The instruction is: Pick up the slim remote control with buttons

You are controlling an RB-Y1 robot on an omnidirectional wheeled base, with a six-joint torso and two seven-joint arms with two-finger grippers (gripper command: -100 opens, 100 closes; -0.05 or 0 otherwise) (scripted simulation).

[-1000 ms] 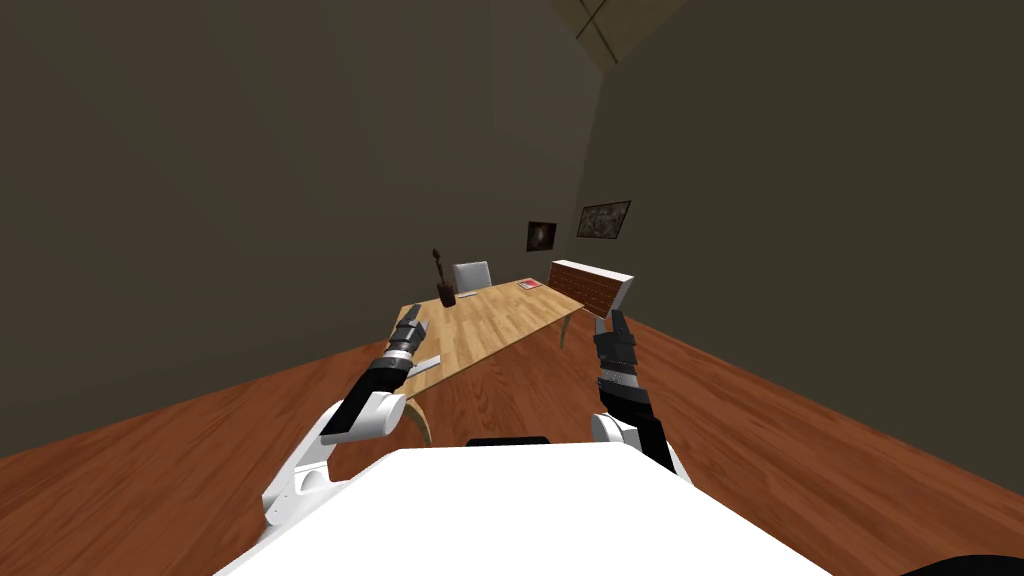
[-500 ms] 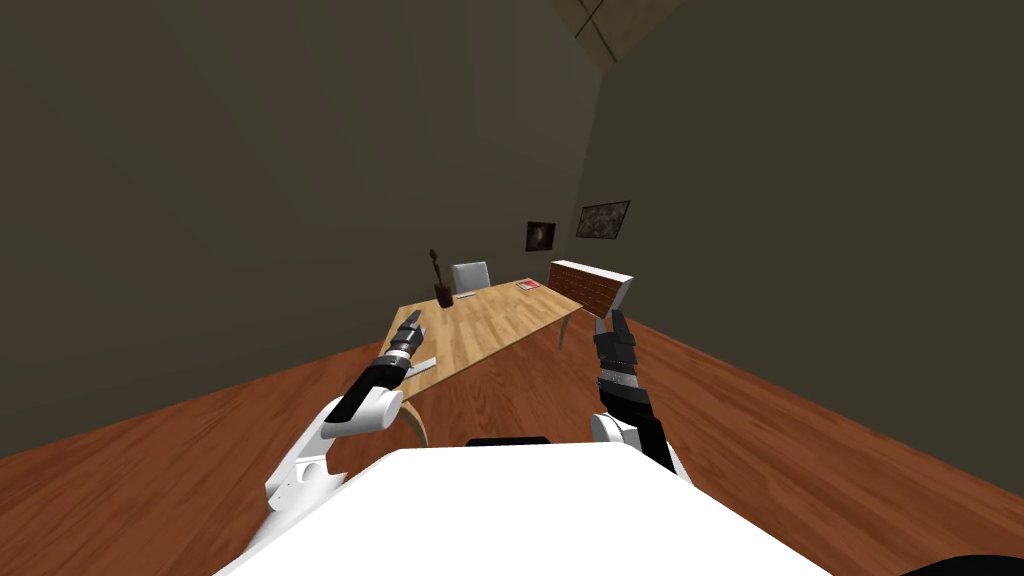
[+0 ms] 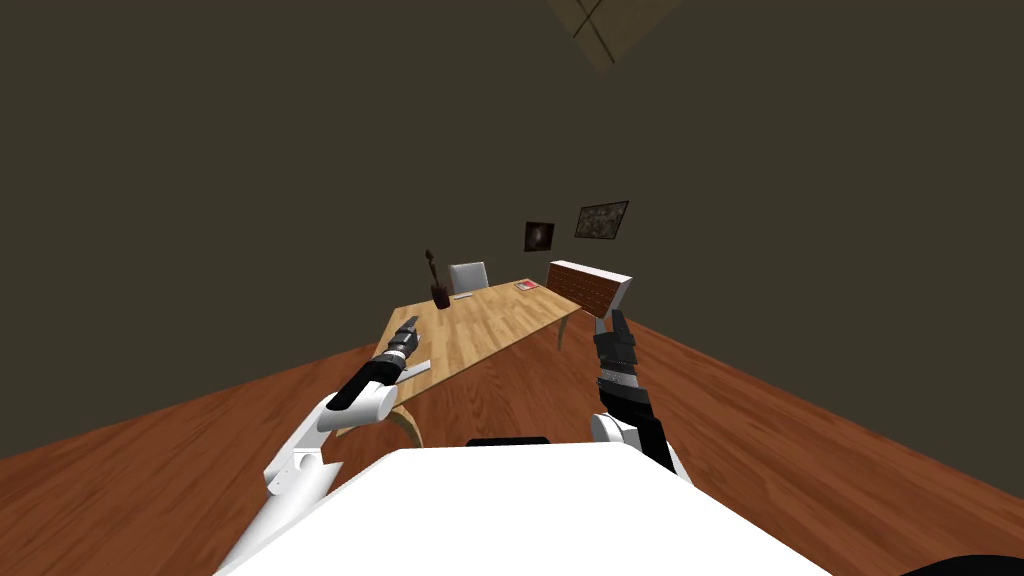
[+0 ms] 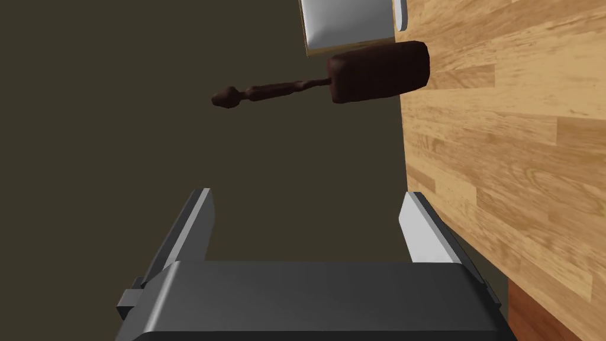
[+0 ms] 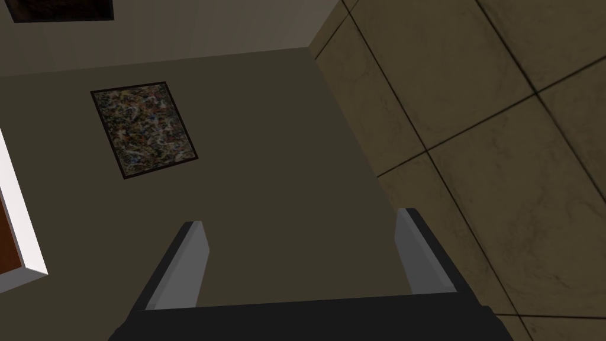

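The wooden table (image 3: 500, 320) stretched away ahead of me. Past its far right corner stood a brown chest of drawers (image 3: 588, 286) with a white top, and at the far end a white chair (image 3: 471, 275) was drawn up to it. My left arm reached over the table's near left corner, and the left gripper (image 4: 306, 194) hung by that edge with its two fingers spread wide and nothing between them (the hand was rolled, so the tabletop ran upright beside one finger). The right gripper (image 5: 299, 218) was raised off to the table's right, apart from it, wide open and empty. A dark brown vase (image 4: 379, 71) with a knobbed stem stood near the far left edge, in front of the chair. The remote control (image 3: 418, 367), a slim pale grey bar whose buttons I could not make out, lay on the near left corner just beside the left forearm. A small red book (image 3: 527, 286) lay at the far end
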